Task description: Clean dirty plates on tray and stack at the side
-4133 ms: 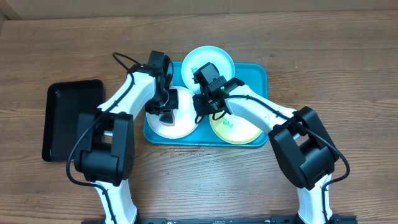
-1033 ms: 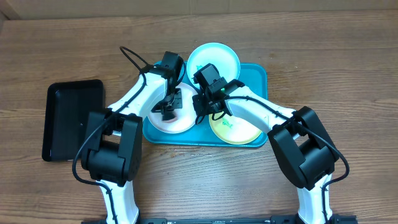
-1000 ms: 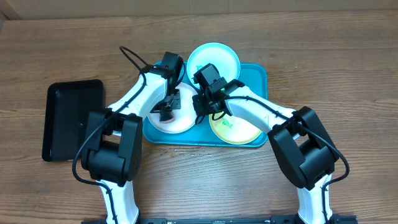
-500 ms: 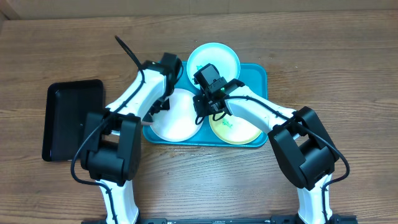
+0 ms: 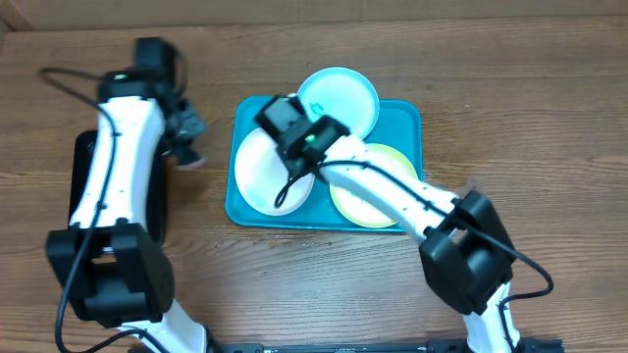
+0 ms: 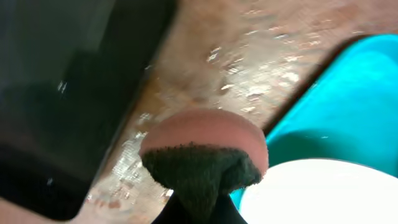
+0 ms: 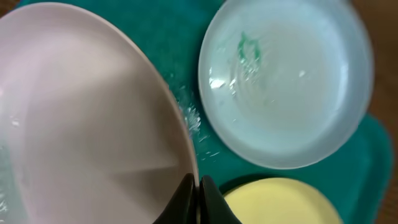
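Observation:
The turquoise tray (image 5: 407, 123) holds two plates. The white plate (image 5: 263, 175) is held up over its left, the pale blue plate (image 5: 341, 96) with a teal smear leans over its far rim, and the yellow-green plate (image 5: 378, 191) lies at its front right. My right gripper (image 5: 294, 176) is shut on the white plate's right rim (image 7: 81, 124), fingers (image 7: 198, 199) pinching the edge. The blue plate (image 7: 286, 81) and the yellow-green plate (image 7: 280, 202) lie beyond. My left gripper (image 5: 186, 147) is left of the tray, shut on a pink sponge (image 6: 205, 134) with a dark scrub face.
A black tray (image 5: 83, 186) lies at the table's left, partly under my left arm; it also shows in the left wrist view (image 6: 62, 74). Bare wood separates it from the turquoise tray (image 6: 360, 81). A brown wall runs along the far edge.
My left arm has swung off the white plate to the left, sponge in hand, to beside the black tray. My right gripper has closed on the white plate's rim and risen.

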Robot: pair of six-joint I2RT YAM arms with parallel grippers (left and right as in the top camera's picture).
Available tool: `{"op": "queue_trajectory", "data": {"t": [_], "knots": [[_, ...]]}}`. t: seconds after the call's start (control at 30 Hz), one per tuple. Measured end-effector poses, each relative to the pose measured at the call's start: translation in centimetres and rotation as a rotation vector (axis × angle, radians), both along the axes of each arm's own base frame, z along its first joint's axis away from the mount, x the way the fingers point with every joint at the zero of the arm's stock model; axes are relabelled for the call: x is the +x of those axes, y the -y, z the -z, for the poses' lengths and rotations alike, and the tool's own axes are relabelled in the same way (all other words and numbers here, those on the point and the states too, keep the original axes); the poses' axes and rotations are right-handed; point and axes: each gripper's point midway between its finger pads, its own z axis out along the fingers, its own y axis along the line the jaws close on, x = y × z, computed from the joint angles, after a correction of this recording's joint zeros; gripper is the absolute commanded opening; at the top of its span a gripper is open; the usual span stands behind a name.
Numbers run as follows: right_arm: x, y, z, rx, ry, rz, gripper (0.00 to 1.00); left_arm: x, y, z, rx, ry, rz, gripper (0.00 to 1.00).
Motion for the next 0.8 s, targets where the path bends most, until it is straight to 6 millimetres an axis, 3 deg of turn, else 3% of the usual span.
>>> {"op": "queue_trajectory", "data": {"t": [0.23, 0.4, 0.6, 0.8], "knots": [[0.7, 0.1, -4.8, -0.233, 0.266, -0.01, 0.04, -2.7, -4.7, 0.4, -0.077, -0.061, -0.119, 0.04], [0.9, -0.6, -8.6, -0.357, 0.455, -0.005, 0.04, -3.7, -6.9, 0.4, -0.099, -0.066, -0.175, 0.04], [0.1, -2.6, -12.3, -0.51, 0.608, -0.067, 0.04, -3.9, -7.4, 0.4, -0.109, -0.062, -0.19, 0.04], [-1.2, -4.0, -14.1, -0.626, 0.665, -0.129, 0.04, -3.8, -7.3, 0.4, -0.115, -0.06, -0.189, 0.04]]}}
